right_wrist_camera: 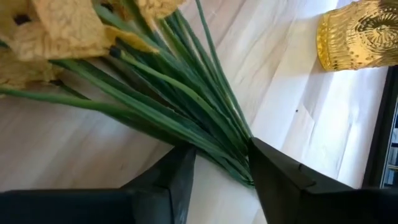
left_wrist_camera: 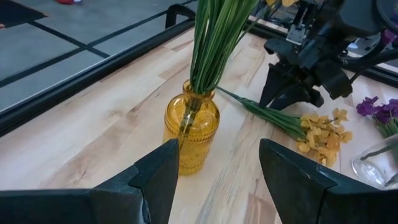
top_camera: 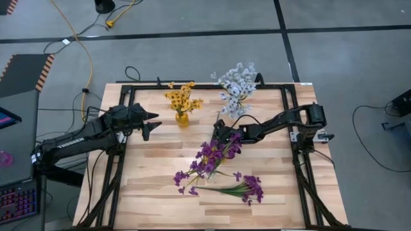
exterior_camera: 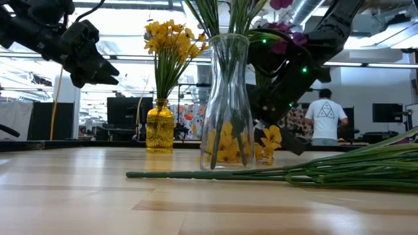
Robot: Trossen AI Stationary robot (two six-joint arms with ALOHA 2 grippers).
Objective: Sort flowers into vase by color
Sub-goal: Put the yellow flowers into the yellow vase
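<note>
Flowers sit in several places around the clear glass vase (exterior_camera: 226, 104) at mid-bench: purple sprigs (top_camera: 215, 154) stand in it, another purple sprig (top_camera: 241, 188) lies flat on the bench (top_camera: 160, 205) in front of it, and a yellow sprig (left_wrist_camera: 320, 132) lies just behind it. The right tool (right_wrist_camera: 221, 168) is low over that yellow sprig, its fingers narrowly apart around the green stems, not yet clamped. Beyond, the amber vase (top_camera: 182, 118) holds yellow flowers (top_camera: 182, 98), white flowers (top_camera: 236, 85) stand farther back, and the left tool (left_wrist_camera: 217, 180) hovers part open and empty facing the amber vase.

the high view looks straight down on the whole desk (top_camera: 160, 192). the low view looks level across the desk top. both wrist views sit close and share the amber vase (left_wrist_camera: 191, 134).
</note>
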